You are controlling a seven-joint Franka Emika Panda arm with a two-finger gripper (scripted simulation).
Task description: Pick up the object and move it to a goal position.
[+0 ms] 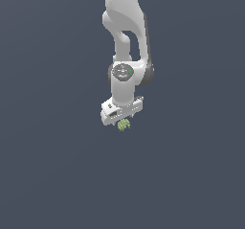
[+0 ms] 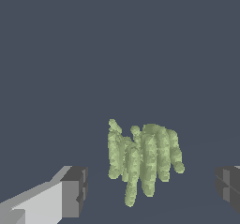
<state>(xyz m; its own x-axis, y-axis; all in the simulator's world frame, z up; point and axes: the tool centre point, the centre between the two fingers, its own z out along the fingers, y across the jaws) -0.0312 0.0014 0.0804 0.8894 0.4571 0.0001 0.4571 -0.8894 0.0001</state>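
The object (image 1: 124, 124) is a tiny lumpy yellow-green thing on the dark grey floor. In the wrist view it (image 2: 143, 160) looks like a cluster of small knobbly rods. My white gripper (image 1: 122, 120) hangs straight over it, low down. In the wrist view the gripper (image 2: 152, 190) is open, with one dark finger pad (image 2: 75, 190) on one side of the object and the other pad (image 2: 228, 188) on the far side. Both pads stand apart from the object, with clear gaps. No goal marker shows in either view.
The floor (image 1: 57, 175) is a plain dark grey surface in all directions. The white arm (image 1: 125, 36) rises above the gripper toward the top of the exterior view.
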